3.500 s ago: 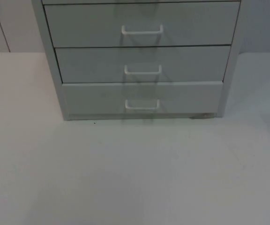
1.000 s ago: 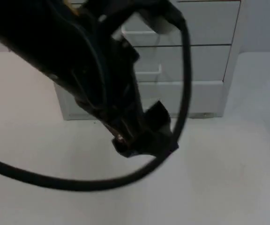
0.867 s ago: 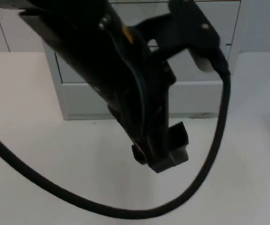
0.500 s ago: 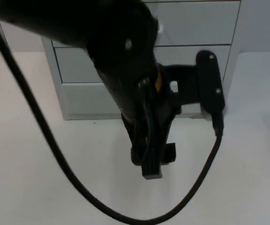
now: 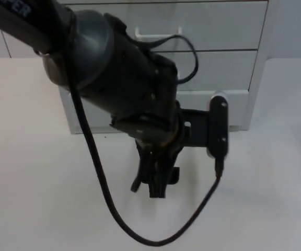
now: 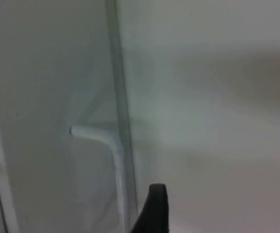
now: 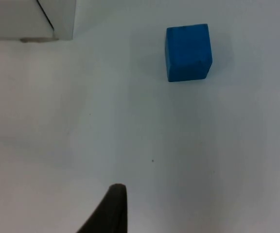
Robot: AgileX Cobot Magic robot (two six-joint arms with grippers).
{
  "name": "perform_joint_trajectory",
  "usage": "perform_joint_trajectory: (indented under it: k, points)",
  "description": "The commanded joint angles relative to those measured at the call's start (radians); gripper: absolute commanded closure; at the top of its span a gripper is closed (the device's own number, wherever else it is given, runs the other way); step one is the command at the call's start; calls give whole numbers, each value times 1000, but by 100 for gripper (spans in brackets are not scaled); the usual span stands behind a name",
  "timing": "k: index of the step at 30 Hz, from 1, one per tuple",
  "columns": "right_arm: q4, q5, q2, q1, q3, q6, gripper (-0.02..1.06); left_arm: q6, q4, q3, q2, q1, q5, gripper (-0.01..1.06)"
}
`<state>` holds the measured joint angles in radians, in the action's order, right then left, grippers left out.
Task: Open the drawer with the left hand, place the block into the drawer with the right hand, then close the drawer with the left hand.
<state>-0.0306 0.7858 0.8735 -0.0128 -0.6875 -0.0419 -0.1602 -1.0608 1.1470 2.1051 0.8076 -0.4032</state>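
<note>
A grey drawer cabinet (image 5: 255,63) stands at the back of the white table, and its drawers look closed. A white handle (image 5: 158,35) shows above my left arm, which hides the lower handles. My left gripper (image 5: 153,184) hangs over the table just in front of the bottom drawer (image 5: 234,107). The left wrist view looks along a drawer front with a white handle (image 6: 98,138) close by. A blue block (image 7: 188,52) lies on the table in the right wrist view. My right gripper (image 7: 112,208) is well short of it, holding nothing.
The cabinet's lower corner (image 7: 30,19) stands to one side of the block, with a gap of bare table between them. A black cable (image 5: 140,238) loops from the left arm down over the table in front of the cabinet.
The left arm has swung in from the upper left across the cabinet front. Its wrist has turned, and the gripper now sits in front of the bottom drawer.
</note>
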Motion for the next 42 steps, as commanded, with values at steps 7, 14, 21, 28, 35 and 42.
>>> perform_joint_trajectory:
  k: [7, 14, 21, 28, 35, 42]
  points:
    - [3, -20, 0, 9, 1, 3, -1, -101, -87, 16, 11, -50, 26, 36]
    - [3, -20, 0, 9, 1, 3, -1, -101, -145, 16, 13, -59, 102, 36]
    - [3, -20, 0, 9, 1, 3, -1, -125, -159, 57, 39, -89, 96, 36]
    - [3, -24, 0, 9, 1, 3, -1, -128, -187, 86, 42, -110, 131, 36]
    - [3, -27, 0, 9, 1, 3, -1, -128, -174, 86, 92, -111, 98, 39]
    - [3, -27, 0, 9, 1, 3, -1, -133, -174, 84, 132, -123, 78, 39]
